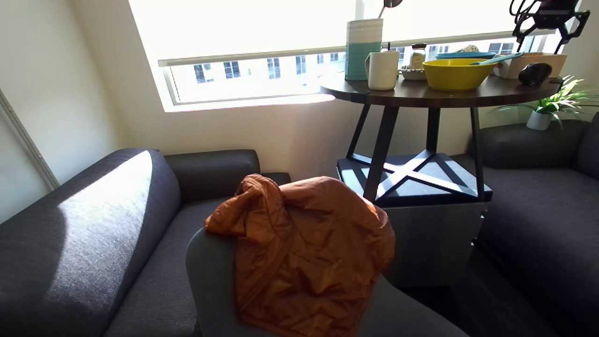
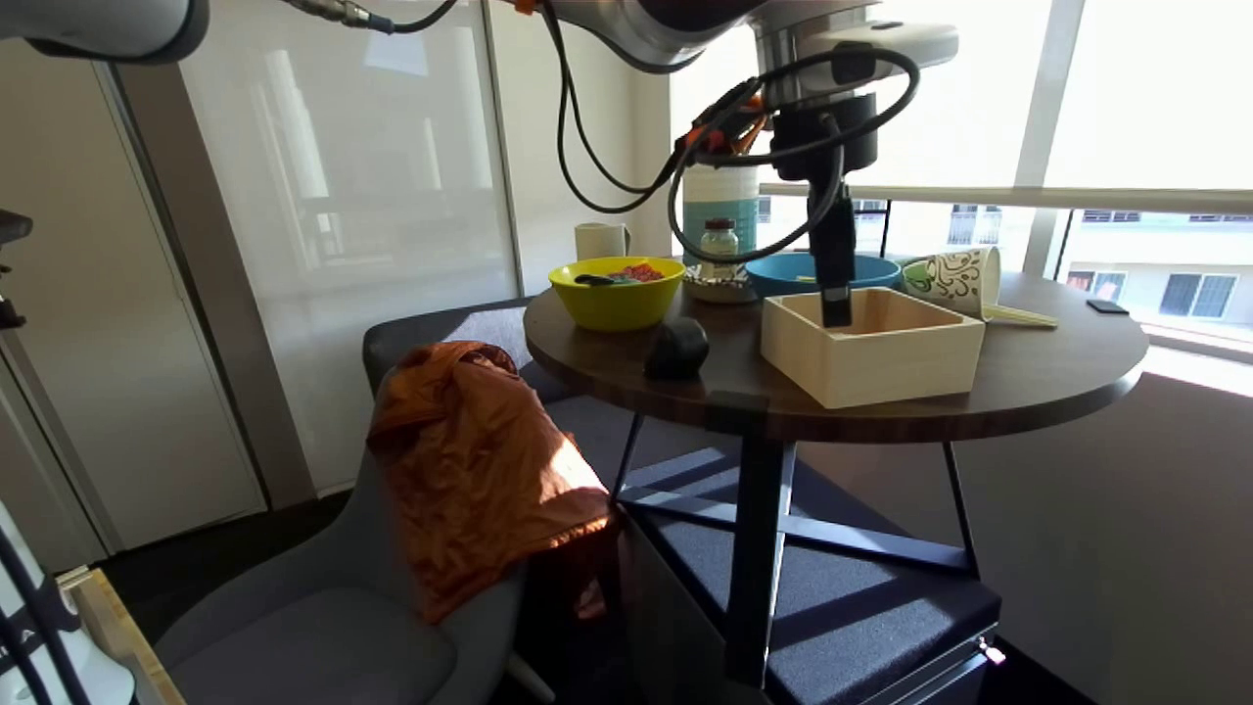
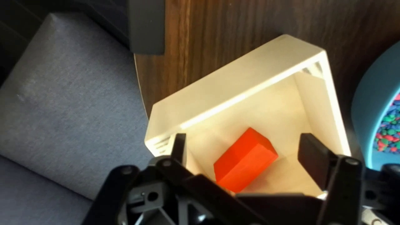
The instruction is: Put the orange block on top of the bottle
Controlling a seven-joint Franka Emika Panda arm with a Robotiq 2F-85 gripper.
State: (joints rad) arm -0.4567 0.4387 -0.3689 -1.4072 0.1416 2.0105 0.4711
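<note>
The black two-fingered gripper [image 3: 243, 147] hangs with its fingers [image 3: 179, 146] spread wide and nothing between them, at nine and three o'clock of the small red-orange block [image 3: 245, 161], presumably set to close across it; the block lies inside the lidless pale wooden box [image 3: 234, 84], its length aimed at about half past one in the wrist view, so a turn of the wrist may help; at the box's three o'clock there, a round blue bowl [image 3: 364, 106] holds multicoloured bits [image 3: 390, 126]; in an exterior view, at ten o'clock from the box, a round yellow bowl [image 2: 612, 305] holds red bits [image 2: 638, 272]; farther off, toward eleven, stands a tall white-and-teal cylindrical holder, the small clear capped bottle in front of it; a dark-headed utensil [image 1: 392, 3] seems to rise from the holder.
</note>
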